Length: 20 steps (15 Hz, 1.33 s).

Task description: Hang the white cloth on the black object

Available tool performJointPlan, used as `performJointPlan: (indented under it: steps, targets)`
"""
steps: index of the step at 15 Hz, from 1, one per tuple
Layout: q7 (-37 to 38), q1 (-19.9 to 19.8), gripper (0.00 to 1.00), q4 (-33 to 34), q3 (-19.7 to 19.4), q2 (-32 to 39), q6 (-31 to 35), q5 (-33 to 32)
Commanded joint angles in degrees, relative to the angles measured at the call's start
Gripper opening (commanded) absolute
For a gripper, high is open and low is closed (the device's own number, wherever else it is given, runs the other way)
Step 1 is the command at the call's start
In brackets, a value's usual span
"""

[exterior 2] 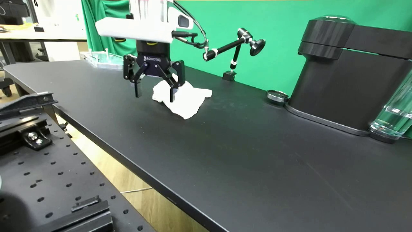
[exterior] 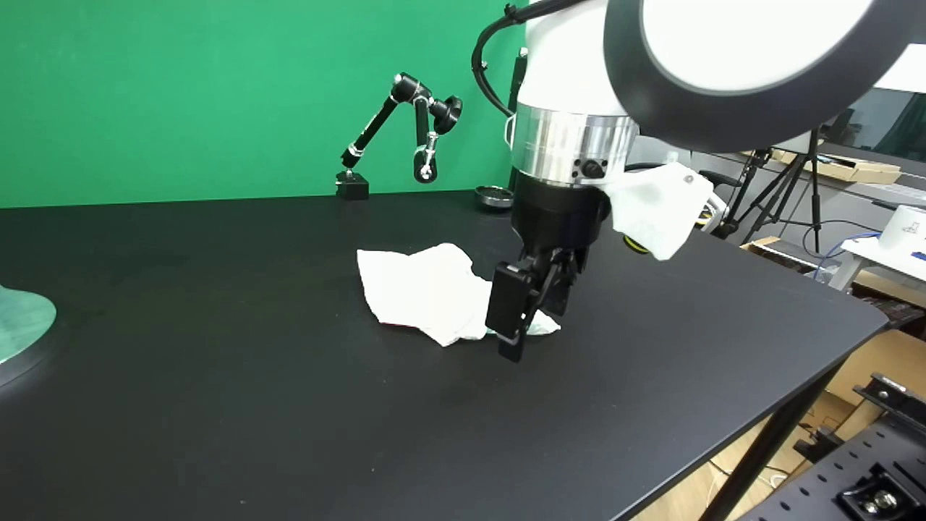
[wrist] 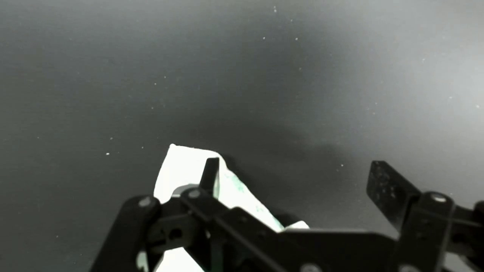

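In an exterior view we see the white cloth on the bench, the black stand behind it. In an exterior view, the empty end effector gapes wide near the cloth. In the wrist view, one finger overlaps it.

In an exterior view, the tool bears the word "ROBOTIQ" (pale capitals on black).

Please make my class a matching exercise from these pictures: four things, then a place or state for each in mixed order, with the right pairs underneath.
1. white cloth
2. gripper
3. jointed black stand
4. tall black machine

A. standing on a small block
B. beside a clear container
C. open
D. lying rumpled on the table

Pairs: 1-D; 2-C; 3-A; 4-B
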Motion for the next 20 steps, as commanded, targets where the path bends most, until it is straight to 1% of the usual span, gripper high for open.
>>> performJointPlan:
  steps: [1,6,7,8,10,13,15,17,20]
  targets:
    - [0.0,0.0,1.0,0.0,0.0,0.0,0.0,0.0]
    - [0.0,0.0,1.0,0.0,0.0,0.0,0.0,0.0]
    - [2.1,0.4,1.0,0.3,-0.3,-0.4,0.3,0.1]
    - [5.0,1.6,1.0,0.8,-2.0,-1.2,0.4,-3.2]
    - [8.7,2.8,1.0,2.5,-4.2,-1.3,1.4,-7.5]
    - [16.8,5.1,1.0,6.2,-8.9,-0.6,2.2,-18.9]
    - [21.1,5.9,1.0,8.8,-10.4,1.3,2.2,-24.2]
    - [23.5,6.6,1.0,10.6,-10.9,3.7,2.7,-26.9]
    - [24.0,7.5,1.0,12.5,-10.1,8.2,4.8,-26.9]
